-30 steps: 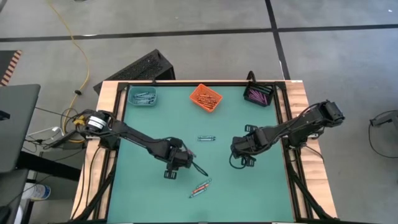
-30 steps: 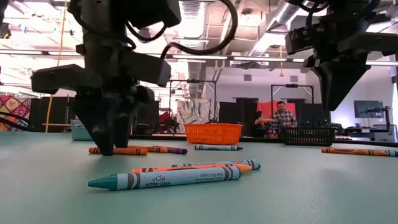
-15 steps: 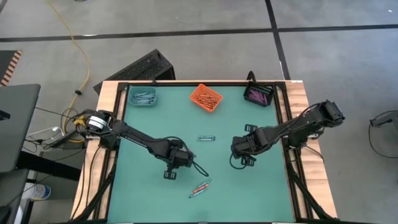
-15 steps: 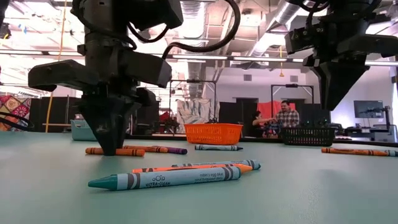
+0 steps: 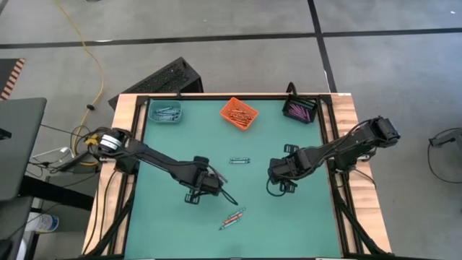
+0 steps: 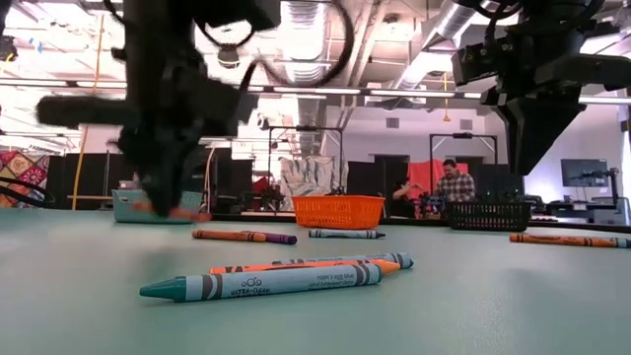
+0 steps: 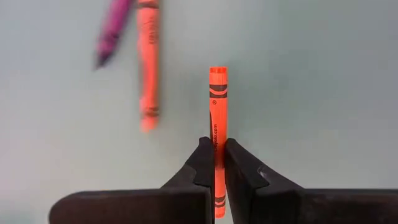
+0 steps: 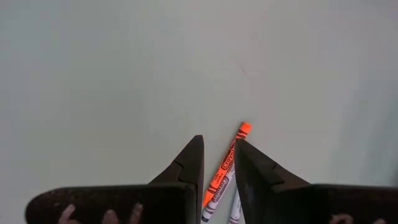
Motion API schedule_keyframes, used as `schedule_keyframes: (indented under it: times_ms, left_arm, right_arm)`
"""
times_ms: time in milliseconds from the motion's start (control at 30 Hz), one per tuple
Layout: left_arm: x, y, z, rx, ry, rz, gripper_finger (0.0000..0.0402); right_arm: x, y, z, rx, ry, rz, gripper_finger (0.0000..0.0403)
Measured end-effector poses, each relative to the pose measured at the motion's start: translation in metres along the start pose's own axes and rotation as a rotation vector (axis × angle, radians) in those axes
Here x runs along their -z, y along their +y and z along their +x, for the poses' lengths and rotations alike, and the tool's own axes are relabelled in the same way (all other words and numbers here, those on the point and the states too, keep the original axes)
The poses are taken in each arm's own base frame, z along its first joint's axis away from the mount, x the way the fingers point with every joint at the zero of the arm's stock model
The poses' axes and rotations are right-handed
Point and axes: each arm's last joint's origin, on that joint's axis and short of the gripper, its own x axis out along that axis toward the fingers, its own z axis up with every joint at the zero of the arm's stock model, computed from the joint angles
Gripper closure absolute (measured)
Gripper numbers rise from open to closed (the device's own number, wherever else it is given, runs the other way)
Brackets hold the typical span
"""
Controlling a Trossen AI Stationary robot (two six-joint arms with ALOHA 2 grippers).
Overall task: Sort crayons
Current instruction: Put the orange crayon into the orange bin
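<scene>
Reaching from the table's left edge toward its middle, the left arm ends at the left gripper in the high view; the right gripper waits mid-right. Low view: a blurred left gripper carries an orange crayon above the green table, other crayons lying near. Left wrist view: fingers clamp the orange crayon. Right wrist view: narrowly parted fingers hover over another orange crayon.
</scene>
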Motion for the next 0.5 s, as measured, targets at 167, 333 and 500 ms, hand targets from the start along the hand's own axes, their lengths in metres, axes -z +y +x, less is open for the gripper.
schedule_keyframes:
  times_ms: [167, 333, 500]
  left_arm:
    - [0.006, 0.007, -0.026, -0.063, 0.021, -0.016, 0.0401]
    - [0.023, 0.019, -0.053, -0.139, 0.03, -0.068, 0.0401]
    - [0.043, 0.042, -0.083, -0.258, 0.008, -0.161, 0.0401]
  right_arm:
    - [0.0, 0.001, 0.0, -0.003, -0.005, 0.003, 0.0321]
    - [-0.001, 0.007, -0.002, -0.02, -0.038, -0.007, 0.0321]
    - [-0.004, 0.019, -0.005, -0.065, -0.12, -0.017, 0.0321]
